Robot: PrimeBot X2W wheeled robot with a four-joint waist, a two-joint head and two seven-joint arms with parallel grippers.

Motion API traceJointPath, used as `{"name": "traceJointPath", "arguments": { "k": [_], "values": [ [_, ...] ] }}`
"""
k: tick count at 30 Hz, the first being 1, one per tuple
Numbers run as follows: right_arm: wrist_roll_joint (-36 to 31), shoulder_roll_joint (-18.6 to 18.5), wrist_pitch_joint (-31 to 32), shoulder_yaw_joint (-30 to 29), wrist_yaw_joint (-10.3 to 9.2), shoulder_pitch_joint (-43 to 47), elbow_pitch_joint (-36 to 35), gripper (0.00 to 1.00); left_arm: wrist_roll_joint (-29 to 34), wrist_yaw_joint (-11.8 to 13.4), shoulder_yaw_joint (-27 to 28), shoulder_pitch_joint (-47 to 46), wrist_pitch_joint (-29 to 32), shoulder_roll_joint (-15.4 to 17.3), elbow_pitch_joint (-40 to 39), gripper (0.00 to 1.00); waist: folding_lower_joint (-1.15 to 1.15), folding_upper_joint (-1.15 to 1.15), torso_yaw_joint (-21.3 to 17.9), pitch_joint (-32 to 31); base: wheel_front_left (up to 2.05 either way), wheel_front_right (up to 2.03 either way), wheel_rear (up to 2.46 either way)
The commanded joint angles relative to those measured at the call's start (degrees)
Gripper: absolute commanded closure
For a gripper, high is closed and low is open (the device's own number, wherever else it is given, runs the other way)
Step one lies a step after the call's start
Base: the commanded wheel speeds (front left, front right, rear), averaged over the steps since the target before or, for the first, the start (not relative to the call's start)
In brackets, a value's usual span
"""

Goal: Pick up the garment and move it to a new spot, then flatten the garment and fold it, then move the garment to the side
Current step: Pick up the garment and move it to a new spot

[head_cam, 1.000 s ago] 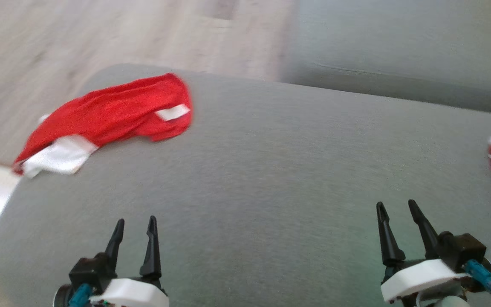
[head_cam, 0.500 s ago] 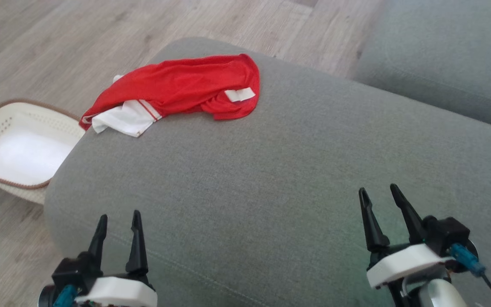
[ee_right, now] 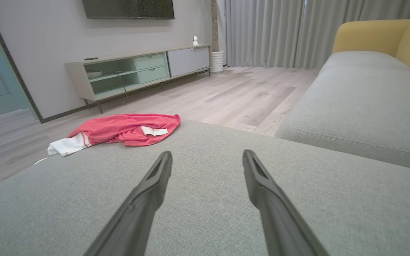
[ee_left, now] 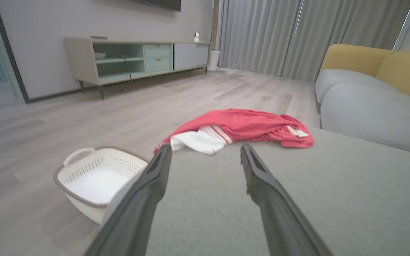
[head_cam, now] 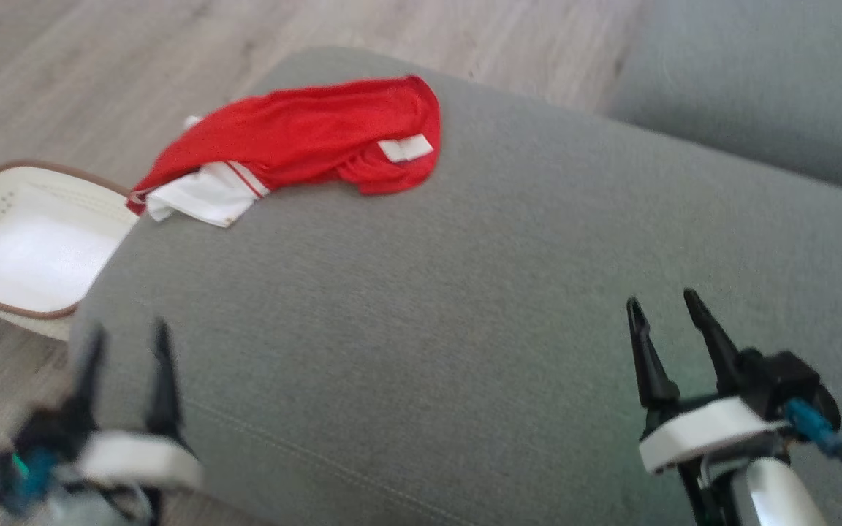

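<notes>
Garment (head_cam: 304, 135) crumpled at far left corner of cushion (head_cam: 465, 292); basket (head_cam: 26, 256) on floor beside cushion; left gripper (head_cam: 129, 330) and right gripper (head_cam: 661, 298) spread apart, empty, well short of garment.

Red-and-white garment (head_cam: 304, 139) lies crumpled at the cushion's far-left corner.

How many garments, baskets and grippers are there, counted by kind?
1 garment, red and white
1 basket, white
2 grippers: left gripper, right gripper
Total: 4
</notes>
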Motion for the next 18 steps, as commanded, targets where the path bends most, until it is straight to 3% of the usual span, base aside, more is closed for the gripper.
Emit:
{"name": "traceJointPath", "arguments": {
  "k": [1,7,12,18],
  "values": [
    [-1.61,-0.35,1.05,0.89,0.37,-3.99,-3.55,0.0,1.36,-0.41,4.06,-8.56,0.82,4.41,-2.64,0.0,0.01,0.0,-3.66,4.17,0.0,0.0,0.0],
    [-5.03,-0.35,3.62,0.0,0.37,-7.47,-7.58,0.0,2.32,-1.65,7.74,-19.77,5.46,11.7,-3.49,0.0,0.01,0.0,-7.58,9.03,0.0,0.0,0.0],
    [-7.67,-0.35,6.05,-0.16,0.37,-10.91,-11.45,0.0,0.2,-4.26,9.91,-30.12,12.84,16.72,1.63,0.0,0.01,0.0,-11.34,14.33,0.0,0.0,0.0],
    [-10.61,-0.35,8.83,-0.08,0.37,-13.7,-15.14,0.0,-1.26,-7.66,8.24,-39.35,19.93,17.94,11.71,0.0,0.01,0.0,-14.04,21.32,0.0,0.0,0.0]
  ]
}}
